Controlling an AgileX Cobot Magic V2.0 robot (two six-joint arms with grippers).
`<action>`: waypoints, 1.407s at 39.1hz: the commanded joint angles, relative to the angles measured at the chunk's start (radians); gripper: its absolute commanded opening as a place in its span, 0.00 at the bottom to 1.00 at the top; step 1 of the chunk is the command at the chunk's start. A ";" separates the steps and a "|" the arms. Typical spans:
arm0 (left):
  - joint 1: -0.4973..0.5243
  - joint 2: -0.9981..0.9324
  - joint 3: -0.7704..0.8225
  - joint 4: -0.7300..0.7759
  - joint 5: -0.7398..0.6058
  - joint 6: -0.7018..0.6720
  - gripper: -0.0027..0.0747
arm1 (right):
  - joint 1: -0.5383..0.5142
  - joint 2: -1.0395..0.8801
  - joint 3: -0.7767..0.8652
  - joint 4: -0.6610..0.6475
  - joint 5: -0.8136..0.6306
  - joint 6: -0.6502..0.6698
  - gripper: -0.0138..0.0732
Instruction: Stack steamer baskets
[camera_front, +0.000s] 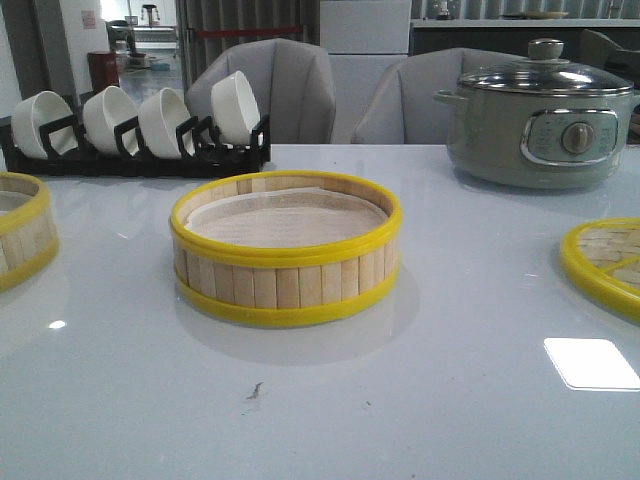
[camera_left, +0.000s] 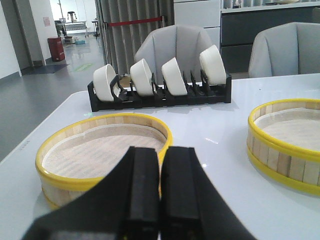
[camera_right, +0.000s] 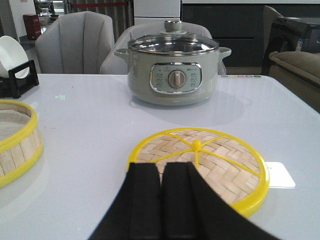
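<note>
One steamer basket (camera_front: 286, 256) with pale slats and yellow rims stands in the middle of the white table; it also shows in the left wrist view (camera_left: 285, 142) and the right wrist view (camera_right: 15, 142). A second steamer basket (camera_front: 20, 238) sits at the table's left edge, partly cut off in the front view; in the left wrist view (camera_left: 100, 152) it lies just beyond my left gripper (camera_left: 161, 150), which is shut and empty. My right gripper (camera_right: 161, 167) is shut and empty, in front of the flat woven lid (camera_right: 205, 162). Neither gripper shows in the front view.
A grey-green electric pot (camera_front: 540, 120) with a glass lid stands at the back right. A black rack of white bowls (camera_front: 140, 130) stands at the back left. The woven lid (camera_front: 605, 262) lies at the right edge. Grey chairs stand behind the table.
</note>
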 joint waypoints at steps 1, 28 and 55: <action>-0.002 -0.015 0.001 0.000 -0.087 -0.004 0.17 | -0.005 -0.021 -0.015 -0.001 -0.087 -0.009 0.20; -0.004 0.087 -0.140 -0.058 -0.026 -0.045 0.17 | -0.005 -0.021 -0.015 -0.001 -0.087 -0.009 0.20; -0.006 0.816 -0.900 -0.016 0.234 -0.036 0.17 | -0.005 -0.021 -0.015 -0.001 -0.087 -0.009 0.20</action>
